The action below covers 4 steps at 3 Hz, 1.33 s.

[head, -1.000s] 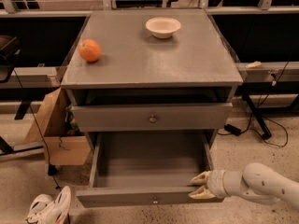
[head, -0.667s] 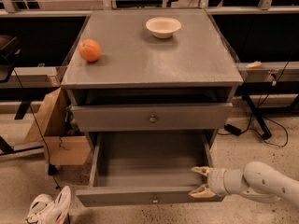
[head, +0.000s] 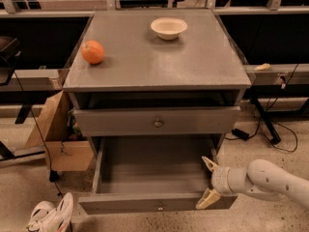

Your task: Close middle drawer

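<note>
Looking down, we see the middle drawer [head: 120, 203] – grey, deep, one small round knob [head: 159, 208] – pulled far out under the cabinet [head: 154, 66], the gripper [head: 206, 181] spread apart at its right front corner, bare floor [head: 159, 224] ahead.

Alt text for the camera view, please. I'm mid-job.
The middle drawer of a grey cabinet is pulled far out, with the open gripper at the right end of its front panel. An orange and a white bowl sit on the cabinet top.
</note>
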Motion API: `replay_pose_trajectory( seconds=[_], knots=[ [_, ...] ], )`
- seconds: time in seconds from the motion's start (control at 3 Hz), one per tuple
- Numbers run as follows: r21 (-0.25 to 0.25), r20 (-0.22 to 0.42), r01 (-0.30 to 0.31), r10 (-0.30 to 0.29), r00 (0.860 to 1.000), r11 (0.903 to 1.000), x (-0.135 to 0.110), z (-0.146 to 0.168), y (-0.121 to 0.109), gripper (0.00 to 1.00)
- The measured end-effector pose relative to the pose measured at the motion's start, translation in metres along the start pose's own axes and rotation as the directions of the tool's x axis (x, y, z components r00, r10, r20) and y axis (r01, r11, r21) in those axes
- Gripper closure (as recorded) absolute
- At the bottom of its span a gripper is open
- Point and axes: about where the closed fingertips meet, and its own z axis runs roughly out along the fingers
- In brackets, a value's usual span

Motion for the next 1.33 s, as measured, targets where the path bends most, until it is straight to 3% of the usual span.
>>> replay_pose_trajectory(
  seconds=[0.33, 0.67, 1.33],
  knots=[
    [-0.007, -0.001, -0.012, 0.012, 1.0, 0.9999, 0.0009, 0.0037, -0.0037, 0.19],
    [-0.007, 0.001, -0.024, 0.024, 1.0, 0.9997, 0.0005, 0.0123, -0.0133, 0.5],
    [-0.007, 0.001, -0.025, 0.025, 1.0, 0.9997, -0.0002, 0.0081, -0.0064, 0.96]
  ],
)
